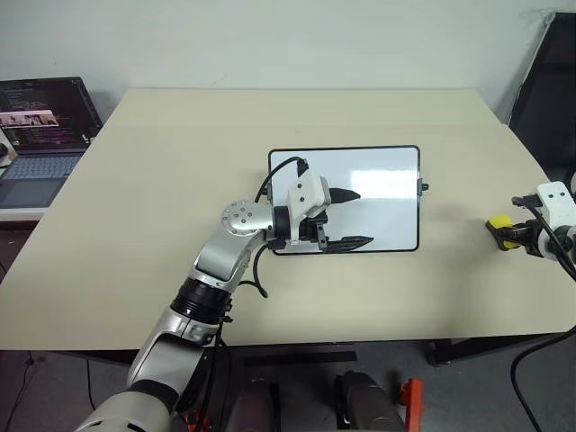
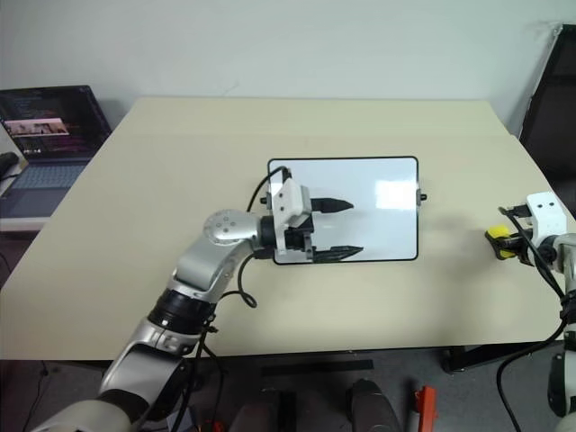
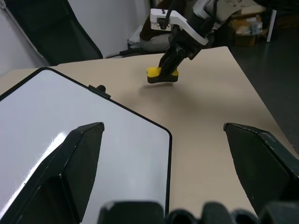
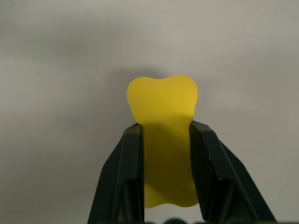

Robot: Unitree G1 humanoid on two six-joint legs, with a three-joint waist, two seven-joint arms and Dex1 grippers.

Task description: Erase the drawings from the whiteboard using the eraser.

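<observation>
The whiteboard (image 1: 387, 171) lies flat at the middle of the beige table (image 1: 162, 198), its visible surface plain white. The drawings are out of view. My left gripper (image 1: 360, 218) hovers over the board's left half, open wide, pointing to the right, with nothing between its fingers. Off to the right of the board, above the table's right side, my right gripper (image 1: 509, 232) is shut on the eraser (image 1: 500, 223), a yellow block with a black underside. The right wrist view shows the eraser (image 4: 162, 102) pinched between both black fingers (image 4: 128, 158). The left wrist view looks over the board's corner (image 3: 140, 135) toward the held eraser (image 3: 161, 73).
An open laptop (image 1: 40, 135) stands on a lower surface beyond the table's left edge. A black chair (image 1: 551, 81) is at the back right. Small black knobs (image 1: 424, 187) stick out from the board's short side. The right gripper hangs close to the table's right edge.
</observation>
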